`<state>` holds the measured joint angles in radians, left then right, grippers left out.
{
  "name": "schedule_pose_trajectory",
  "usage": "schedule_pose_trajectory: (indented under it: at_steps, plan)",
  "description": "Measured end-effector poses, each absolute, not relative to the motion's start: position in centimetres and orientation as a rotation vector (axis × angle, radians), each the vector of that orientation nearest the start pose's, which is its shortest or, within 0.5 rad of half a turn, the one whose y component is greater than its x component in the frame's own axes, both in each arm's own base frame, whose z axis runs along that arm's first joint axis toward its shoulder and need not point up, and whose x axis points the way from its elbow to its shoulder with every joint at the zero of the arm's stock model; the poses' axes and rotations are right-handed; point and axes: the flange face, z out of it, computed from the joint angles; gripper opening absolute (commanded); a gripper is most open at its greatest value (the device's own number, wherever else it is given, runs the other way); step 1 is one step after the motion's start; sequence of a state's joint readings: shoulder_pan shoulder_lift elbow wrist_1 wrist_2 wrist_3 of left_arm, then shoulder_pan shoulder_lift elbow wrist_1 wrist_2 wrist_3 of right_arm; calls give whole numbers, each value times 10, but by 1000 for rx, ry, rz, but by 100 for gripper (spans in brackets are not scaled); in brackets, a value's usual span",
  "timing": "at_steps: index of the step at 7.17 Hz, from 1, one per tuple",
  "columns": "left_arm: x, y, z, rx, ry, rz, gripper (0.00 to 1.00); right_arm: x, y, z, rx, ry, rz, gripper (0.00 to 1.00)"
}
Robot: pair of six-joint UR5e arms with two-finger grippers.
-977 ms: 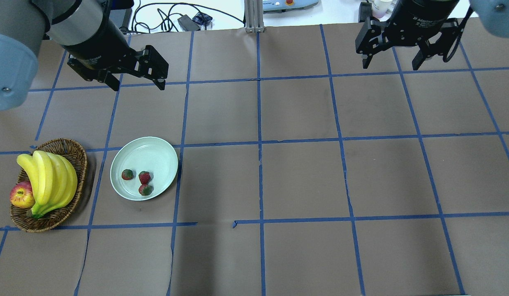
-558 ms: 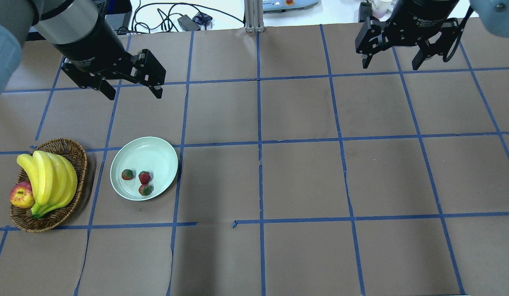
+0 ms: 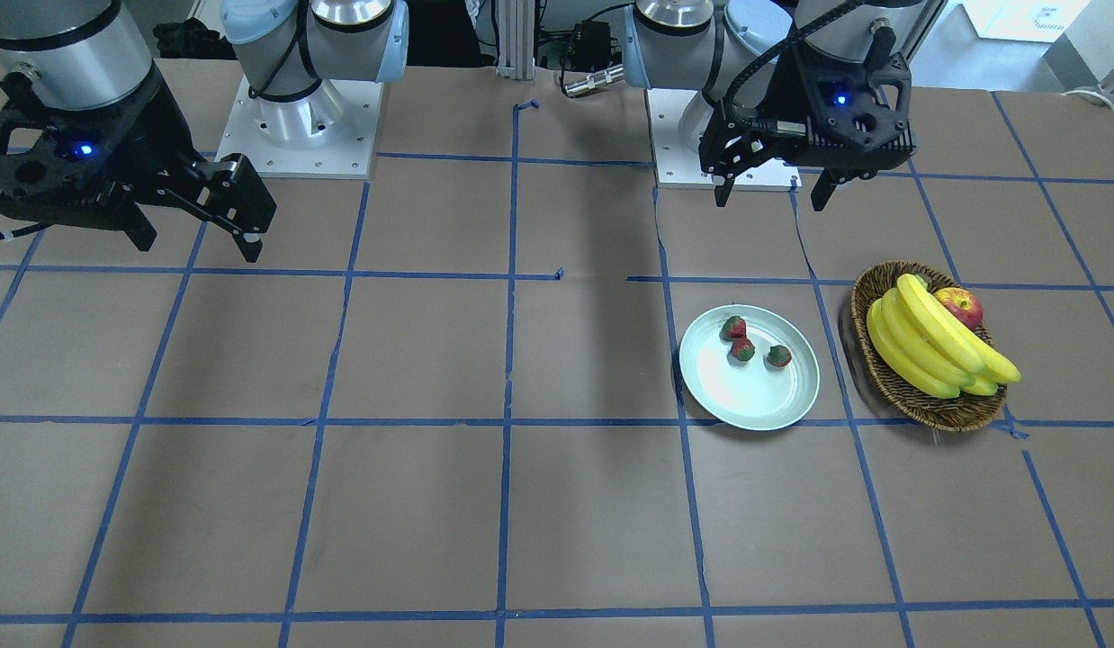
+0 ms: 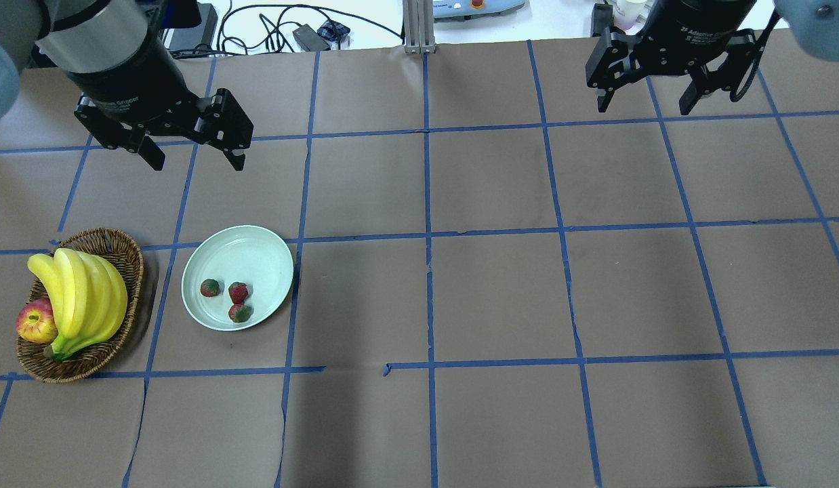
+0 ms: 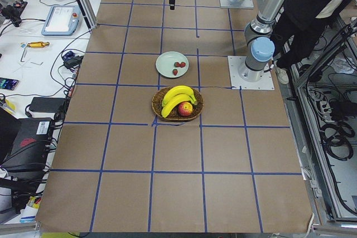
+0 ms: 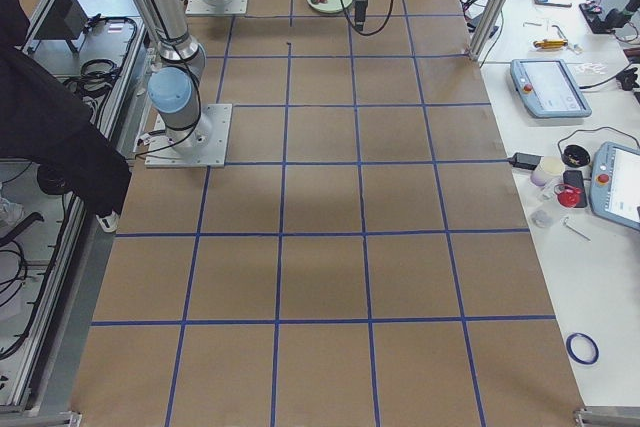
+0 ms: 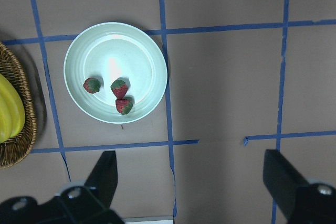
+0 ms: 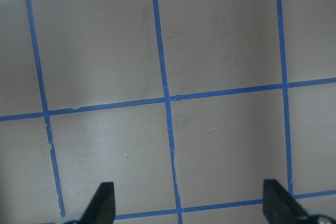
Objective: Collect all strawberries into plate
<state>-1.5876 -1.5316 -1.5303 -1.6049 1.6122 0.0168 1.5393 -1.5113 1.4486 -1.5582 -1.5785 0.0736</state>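
The left gripper (image 4: 196,163) had drifted toward the table's left edge, jaws wide and empty; the right gripper (image 4: 643,108) was wide too. All three strawberries (image 4: 238,293) lay in the plate (image 4: 247,254); they looked light and probably soft, best pinched gently across the body.

Three red strawberries (image 4: 238,293) lie inside pale plate (image 4: 243,254).

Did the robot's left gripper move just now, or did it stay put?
Yes. In the overhead view the left gripper slid left and slightly down the picture toward the plate, which hasn't shifted.
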Motion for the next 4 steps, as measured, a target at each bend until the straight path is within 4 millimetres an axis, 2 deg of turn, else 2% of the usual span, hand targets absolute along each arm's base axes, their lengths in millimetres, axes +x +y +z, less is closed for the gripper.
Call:
schedule_pose_trajectory:
  at_steps: [4]
  plan:
    - [-137, -482, 522, 62, 3087, -172, 100, 116, -526, 519, 165, 3142, -86, 100]
